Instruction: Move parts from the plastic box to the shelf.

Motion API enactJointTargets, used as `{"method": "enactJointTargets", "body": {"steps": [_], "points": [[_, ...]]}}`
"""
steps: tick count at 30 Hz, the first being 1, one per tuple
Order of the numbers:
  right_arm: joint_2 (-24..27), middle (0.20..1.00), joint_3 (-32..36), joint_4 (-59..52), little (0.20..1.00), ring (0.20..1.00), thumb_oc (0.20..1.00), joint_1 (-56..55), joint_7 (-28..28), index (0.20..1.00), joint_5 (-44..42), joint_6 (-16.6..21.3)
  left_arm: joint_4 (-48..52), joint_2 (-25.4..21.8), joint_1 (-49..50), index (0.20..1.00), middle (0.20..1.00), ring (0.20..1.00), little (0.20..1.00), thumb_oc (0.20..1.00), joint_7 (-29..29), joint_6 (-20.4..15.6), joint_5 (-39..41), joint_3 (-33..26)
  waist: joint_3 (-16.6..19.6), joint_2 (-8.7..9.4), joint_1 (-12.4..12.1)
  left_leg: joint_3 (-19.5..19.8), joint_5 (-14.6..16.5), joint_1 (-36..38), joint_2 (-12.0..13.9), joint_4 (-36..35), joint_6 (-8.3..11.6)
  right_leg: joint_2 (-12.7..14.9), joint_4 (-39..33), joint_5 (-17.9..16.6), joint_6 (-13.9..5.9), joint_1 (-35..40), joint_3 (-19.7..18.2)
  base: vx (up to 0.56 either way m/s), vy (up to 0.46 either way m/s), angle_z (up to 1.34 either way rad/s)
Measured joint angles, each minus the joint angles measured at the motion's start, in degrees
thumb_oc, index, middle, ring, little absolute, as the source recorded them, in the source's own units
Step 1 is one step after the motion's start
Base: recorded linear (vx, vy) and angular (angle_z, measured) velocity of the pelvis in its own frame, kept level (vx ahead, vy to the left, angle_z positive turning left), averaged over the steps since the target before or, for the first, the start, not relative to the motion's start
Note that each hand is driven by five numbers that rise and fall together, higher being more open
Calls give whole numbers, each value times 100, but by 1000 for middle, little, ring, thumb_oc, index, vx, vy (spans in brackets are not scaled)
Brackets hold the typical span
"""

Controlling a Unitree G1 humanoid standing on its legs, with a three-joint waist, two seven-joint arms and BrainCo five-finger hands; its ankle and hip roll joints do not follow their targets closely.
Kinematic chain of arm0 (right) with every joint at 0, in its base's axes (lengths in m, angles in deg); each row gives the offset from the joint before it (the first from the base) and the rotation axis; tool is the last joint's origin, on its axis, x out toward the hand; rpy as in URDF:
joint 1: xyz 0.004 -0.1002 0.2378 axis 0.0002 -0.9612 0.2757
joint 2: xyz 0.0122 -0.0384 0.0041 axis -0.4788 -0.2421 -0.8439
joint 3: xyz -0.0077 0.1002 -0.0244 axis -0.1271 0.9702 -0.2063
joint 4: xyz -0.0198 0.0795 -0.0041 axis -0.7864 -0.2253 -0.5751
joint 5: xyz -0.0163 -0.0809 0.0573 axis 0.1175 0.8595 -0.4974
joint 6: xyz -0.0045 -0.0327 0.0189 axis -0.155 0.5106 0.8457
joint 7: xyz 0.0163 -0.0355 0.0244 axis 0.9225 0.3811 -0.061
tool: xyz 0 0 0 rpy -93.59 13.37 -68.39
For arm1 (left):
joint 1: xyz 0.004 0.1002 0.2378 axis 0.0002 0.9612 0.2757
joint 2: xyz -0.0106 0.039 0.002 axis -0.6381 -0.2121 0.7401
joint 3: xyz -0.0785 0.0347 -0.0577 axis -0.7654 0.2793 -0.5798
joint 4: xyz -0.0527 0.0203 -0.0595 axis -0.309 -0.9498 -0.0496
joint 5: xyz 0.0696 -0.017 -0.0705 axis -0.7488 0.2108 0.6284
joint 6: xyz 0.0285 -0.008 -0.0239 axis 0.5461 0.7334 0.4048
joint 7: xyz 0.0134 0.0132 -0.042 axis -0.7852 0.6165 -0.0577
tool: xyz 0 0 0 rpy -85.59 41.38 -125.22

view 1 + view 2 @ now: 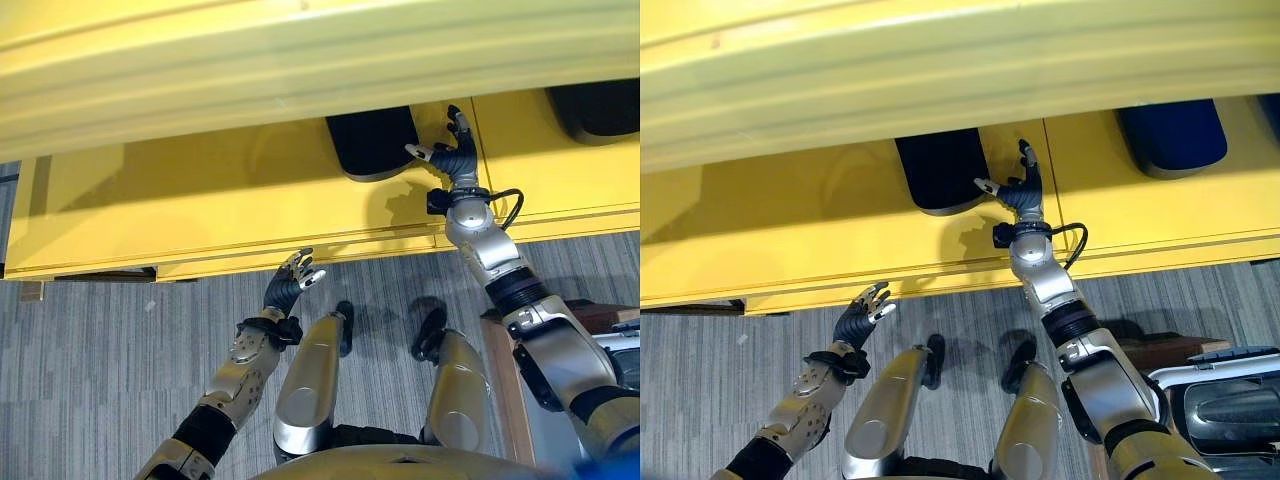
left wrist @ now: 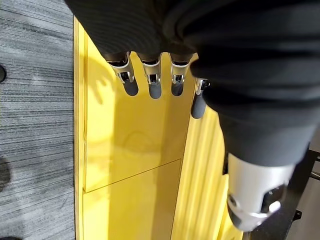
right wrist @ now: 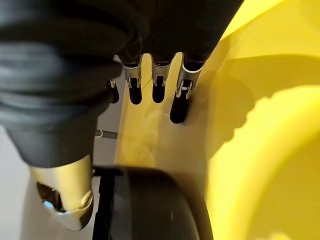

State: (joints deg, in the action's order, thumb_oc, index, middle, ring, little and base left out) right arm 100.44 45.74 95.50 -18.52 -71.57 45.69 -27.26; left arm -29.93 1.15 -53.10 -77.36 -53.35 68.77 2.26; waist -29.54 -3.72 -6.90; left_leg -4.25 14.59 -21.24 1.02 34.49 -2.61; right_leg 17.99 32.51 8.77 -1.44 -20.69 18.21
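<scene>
On the yellow shelf (image 1: 200, 190) a black part (image 1: 375, 143) lies under the upper ledge, and the right hand (image 1: 452, 152) sits just beside that part's right edge, fingers (image 3: 179, 102) straight and spread, holding nothing. A second dark part (image 1: 1170, 135) rests further right on the shelf. The left hand (image 1: 290, 282) hangs below the shelf's front edge, over grey carpet (image 1: 100, 360), fingers relaxed and empty.
</scene>
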Motion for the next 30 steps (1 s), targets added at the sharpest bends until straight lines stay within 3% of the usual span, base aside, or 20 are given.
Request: {"method": "enactJointTargets", "body": {"steps": [21,30], "points": [[-180,1000,-285,-297,1000,1000,1000,-228,500,1000,20,35,-35,9,-5,1000,1000,1000,1000,1000,-4,1,-15,-7,122,22,16,-10,1,3,10,-25,8,-24,-54,-2,-3,14,3,0,0,0],[-231,1000,-707,-721,1000,1000,1000,-328,745,1000,12,-232,-34,12,12,1000,1000,1000,1000,1000,4,-7,-125,-5,124,19,15,-8,-1,7,39,-50,26,-57,-73,-2,-2,14,6,0,0,0]]}}
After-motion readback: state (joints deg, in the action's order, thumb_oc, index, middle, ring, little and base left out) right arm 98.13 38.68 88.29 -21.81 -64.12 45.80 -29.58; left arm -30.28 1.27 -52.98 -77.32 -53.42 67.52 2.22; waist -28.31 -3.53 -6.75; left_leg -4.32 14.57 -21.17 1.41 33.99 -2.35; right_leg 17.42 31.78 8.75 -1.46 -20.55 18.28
